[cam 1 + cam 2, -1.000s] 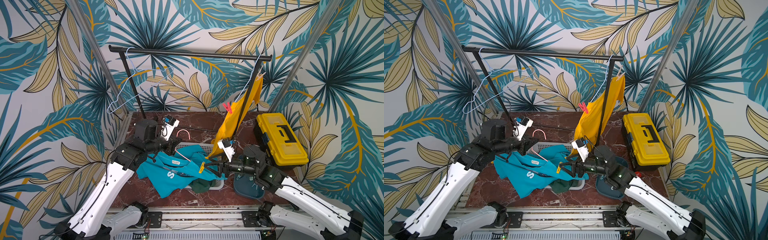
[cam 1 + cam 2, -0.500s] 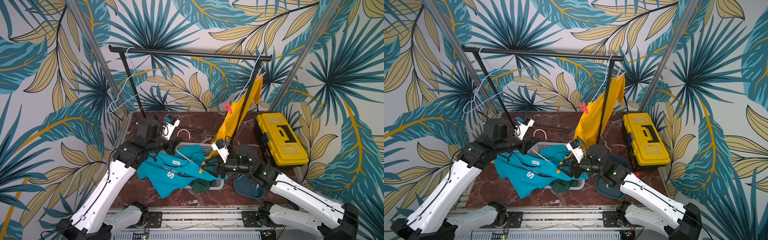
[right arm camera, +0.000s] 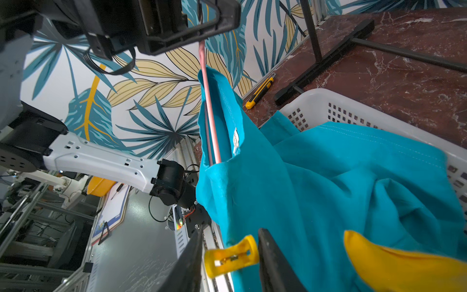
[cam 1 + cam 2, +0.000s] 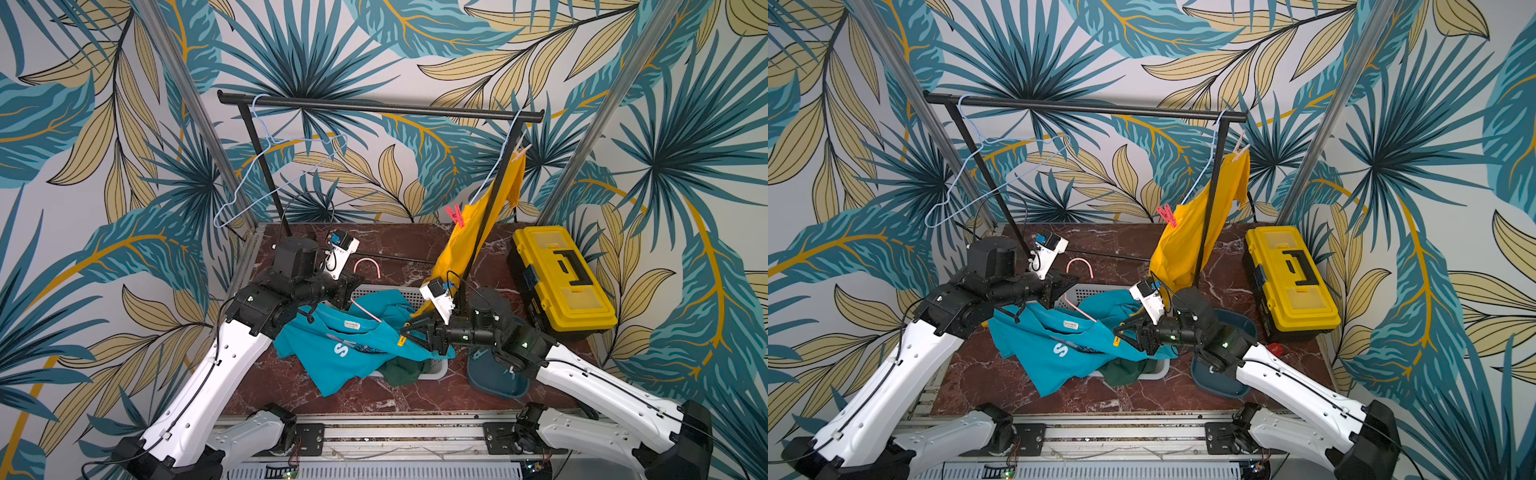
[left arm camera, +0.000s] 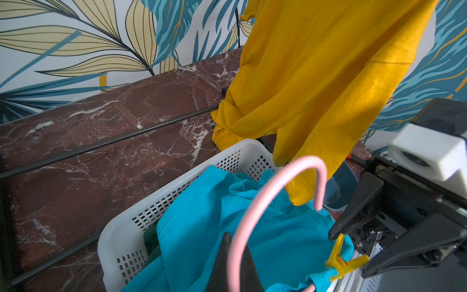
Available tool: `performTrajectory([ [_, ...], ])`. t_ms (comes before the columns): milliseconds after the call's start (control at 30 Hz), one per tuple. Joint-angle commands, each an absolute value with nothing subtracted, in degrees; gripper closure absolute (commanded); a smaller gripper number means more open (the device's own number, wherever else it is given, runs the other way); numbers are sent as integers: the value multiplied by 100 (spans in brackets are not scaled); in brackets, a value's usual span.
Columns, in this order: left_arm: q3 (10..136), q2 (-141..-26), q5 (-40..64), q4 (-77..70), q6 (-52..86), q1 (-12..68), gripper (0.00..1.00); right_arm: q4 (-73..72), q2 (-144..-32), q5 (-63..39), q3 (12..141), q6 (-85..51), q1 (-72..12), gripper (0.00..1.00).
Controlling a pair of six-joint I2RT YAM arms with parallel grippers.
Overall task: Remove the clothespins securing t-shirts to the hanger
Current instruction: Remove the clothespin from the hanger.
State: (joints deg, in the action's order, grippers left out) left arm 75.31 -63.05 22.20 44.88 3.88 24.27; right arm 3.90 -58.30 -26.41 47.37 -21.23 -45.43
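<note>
Right claw (image 3: pixel 231 235) has come in on the yellow clothespin (image 3: pixel 231 255), and over the last second its jaws have drawn down from wide to narrow. The pin's handle end now sits between the two black fingers (image 3: pixel 273 263), one against it and the other just beside it; whether the squeeze has started to bite I cannot tell. A second ago this claw stood back with the pin ahead of its tips. The pin is clipped to the edge of the turquoise t-shirt (image 4: pixel 340 353), which hangs just beyond the claw and drapes over the rim of the white basket (image 4: pixel 436 368) below it, with the dark green t-shirt (image 4: pixel 403 370) bunched underneath. Opposite and higher, the left claw (image 4: pixel 355 286) is clamped shut on the pink hanger (image 5: pixel 319 189) that runs into the turquoise collar, holding the shirt up, and it has barely shifted. By my reading the step has passed from approach to pinch. It now needs a firm squeeze to open the pin's mouth, then a pull away from the cloth; the fingers could slip off so small a handle. Well behind and above the claw, the yellow t-shirt (image 4: pixel 461 249) hangs from the rail (image 4: pixel 374 106) with a red-pink clothespin (image 4: pixel 456 215) and a pale peach clothespin (image 4: pixel 521 150) on it, so the task looks well short of done.
</note>
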Motion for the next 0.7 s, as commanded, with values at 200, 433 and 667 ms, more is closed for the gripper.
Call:
performTrajectory([
  [200, 7771, -6275, 2239, 4434, 373, 2402, 100, 240, -5729, -2610, 4652, -2136, -4570, 60],
  [433, 7770, -6302, 2276, 4430, 383, 2399, 100, 335, -5738, -2593, 4663, -2074, -4570, 49],
  [667, 7800, -6319, 2276, 4430, 357, 2400, 100, 343, -5896, -2713, 4695, -2073, -4570, 52],
])
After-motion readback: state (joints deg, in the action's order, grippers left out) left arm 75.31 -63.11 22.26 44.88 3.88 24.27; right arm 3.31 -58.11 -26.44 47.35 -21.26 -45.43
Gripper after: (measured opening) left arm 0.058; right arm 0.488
